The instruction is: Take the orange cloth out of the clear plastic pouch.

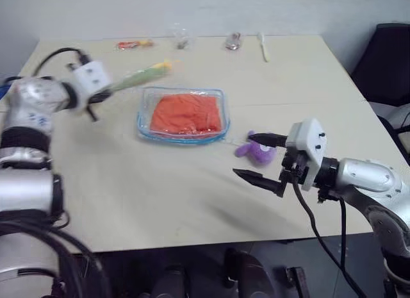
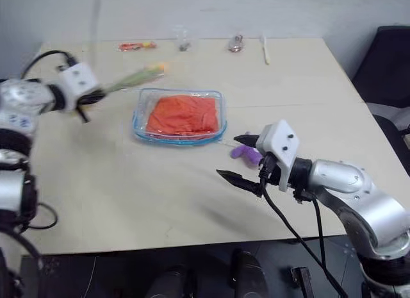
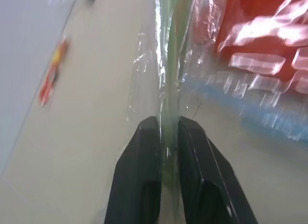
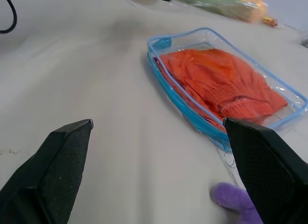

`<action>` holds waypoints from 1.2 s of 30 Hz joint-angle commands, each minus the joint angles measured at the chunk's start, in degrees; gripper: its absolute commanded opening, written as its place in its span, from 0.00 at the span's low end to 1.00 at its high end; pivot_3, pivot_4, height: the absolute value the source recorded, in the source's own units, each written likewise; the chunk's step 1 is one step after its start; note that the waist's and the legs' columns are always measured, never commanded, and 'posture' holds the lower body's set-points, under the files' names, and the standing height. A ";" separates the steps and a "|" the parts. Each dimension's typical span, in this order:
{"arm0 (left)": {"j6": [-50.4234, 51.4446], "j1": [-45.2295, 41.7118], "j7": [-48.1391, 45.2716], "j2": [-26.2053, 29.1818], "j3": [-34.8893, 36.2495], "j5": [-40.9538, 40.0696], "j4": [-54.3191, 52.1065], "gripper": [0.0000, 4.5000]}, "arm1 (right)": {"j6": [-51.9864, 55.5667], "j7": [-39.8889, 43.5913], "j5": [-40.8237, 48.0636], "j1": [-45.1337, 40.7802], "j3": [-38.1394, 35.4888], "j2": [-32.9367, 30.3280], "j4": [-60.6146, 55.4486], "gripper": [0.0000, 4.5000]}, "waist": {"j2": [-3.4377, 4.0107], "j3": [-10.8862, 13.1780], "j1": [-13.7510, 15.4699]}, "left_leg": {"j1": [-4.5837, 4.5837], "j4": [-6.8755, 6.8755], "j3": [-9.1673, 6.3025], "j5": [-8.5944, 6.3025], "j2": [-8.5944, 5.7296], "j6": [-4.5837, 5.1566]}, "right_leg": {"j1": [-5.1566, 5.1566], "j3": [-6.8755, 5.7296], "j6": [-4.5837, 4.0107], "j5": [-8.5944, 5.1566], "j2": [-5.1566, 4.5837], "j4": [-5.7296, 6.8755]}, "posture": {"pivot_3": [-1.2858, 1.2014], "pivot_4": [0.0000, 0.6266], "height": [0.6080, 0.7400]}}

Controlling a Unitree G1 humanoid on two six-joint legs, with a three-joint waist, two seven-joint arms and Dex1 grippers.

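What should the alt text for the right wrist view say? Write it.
The orange cloth lies inside the clear plastic pouch on the table, framed by the open right end effector. A purple plush toy sits nearer, beside the pouch.

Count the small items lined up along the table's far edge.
4: a red-yellow packet at the left, a clear item, a small dark item, and a pale stick at the right. None looks hidden.
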 commanded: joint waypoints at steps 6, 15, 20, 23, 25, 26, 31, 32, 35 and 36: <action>19.43 36.04 7.60 15.55 23.74 -6.91 -25.64 0.05 | -4.41 10.15 0.49 -5.00 5.32 2.45 4.80 1.00 | -0.07 -0.04 0.00 | -0.01 0.08 -0.24 -0.01 0.03 0.01 | -0.03 -0.03 -0.01 0.00 -0.14 0.11 | 0.52 0.24 1.00; 33.67 62.76 8.80 7.64 42.90 -10.99 -48.53 0.20 | -6.57 16.05 -0.58 -9.89 7.52 4.42 10.56 1.00 | -0.17 -0.10 2.02 | 0.04 0.20 -0.23 -0.01 0.19 0.00 | 0.03 0.03 -0.05 -0.03 -0.25 0.27 | 0.52 0.24 1.00; 37.04 65.18 9.55 4.57 45.48 -12.46 -53.79 0.54 | -6.65 16.72 -1.28 -10.13 7.42 4.64 11.43 1.00 | -0.22 -0.13 2.14 | 0.04 0.19 -0.11 -0.03 0.17 -0.04 | 0.01 0.03 -0.09 -0.05 -0.20 0.29 | 0.52 0.24 1.00; 40.85 65.41 7.85 3.56 48.07 -15.70 -56.66 0.73 | -6.39 16.91 -1.72 -9.78 7.06 4.17 11.26 1.00 | -0.22 -0.13 2.01 | 0.05 0.18 -0.02 -0.04 0.16 -0.06 | 0.01 0.03 -0.12 -0.07 -0.17 0.29 | 0.52 0.24 1.00; 44.09 65.33 2.29 3.88 50.88 -21.18 -59.45 0.86 | -6.02 16.66 -1.93 -9.48 6.41 3.68 11.03 1.00 | -0.23 -0.13 1.87 | 0.05 0.18 0.07 -0.04 0.19 -0.07 | 0.00 0.03 -0.14 -0.08 -0.16 0.30 | 0.52 0.24 1.00; 44.80 65.39 -0.59 4.38 52.05 -23.63 -60.78 0.86 | -5.93 16.56 -2.04 -9.32 6.10 3.43 10.97 1.00 | -0.23 -0.13 1.86 | 0.06 0.18 0.15 -0.05 0.21 -0.08 | 0.00 0.03 -0.15 -0.08 -0.16 0.30 | 0.52 0.24 1.00; 49.86 58.61 -18.75 9.32 53.96 -43.12 -69.33 0.86 | -4.66 15.31 -1.31 -7.00 2.92 1.07 9.33 1.00 | -0.33 -0.19 2.49 | 0.03 0.23 0.17 -0.05 0.25 -0.09 | 0.00 0.00 -0.18 -0.10 -0.17 0.32 | 0.52 0.24 1.00; 47.39 58.20 -21.62 10.61 50.63 -43.41 -70.28 0.86 | -4.23 14.89 -1.02 -6.44 2.10 0.63 8.87 1.00 | -0.34 -0.19 2.57 | 0.02 0.26 0.16 -0.05 0.28 -0.10 | 0.00 0.00 -0.18 -0.10 -0.19 0.32 | 0.52 0.24 1.00; 35.42 50.74 -24.70 12.92 33.54 -37.46 -67.30 0.86 | -2.76 12.93 -0.45 -3.93 -0.96 -0.93 7.01 1.00 | -0.01 -0.29 2.76 | 0.10 0.25 0.24 -0.06 0.18 -0.10 | 0.02 0.09 -0.18 -0.10 -0.25 0.32 | 0.52 0.24 1.00; 32.62 47.73 -24.82 12.96 29.31 -35.74 -65.57 0.86 | -2.41 12.41 -0.29 -3.30 -1.67 -1.26 6.48 1.00 | 0.18 -0.32 2.86 | 0.13 0.22 0.25 -0.06 0.05 -0.10 | 0.05 0.09 -0.18 -0.10 -0.25 0.33 | 0.52 0.24 1.00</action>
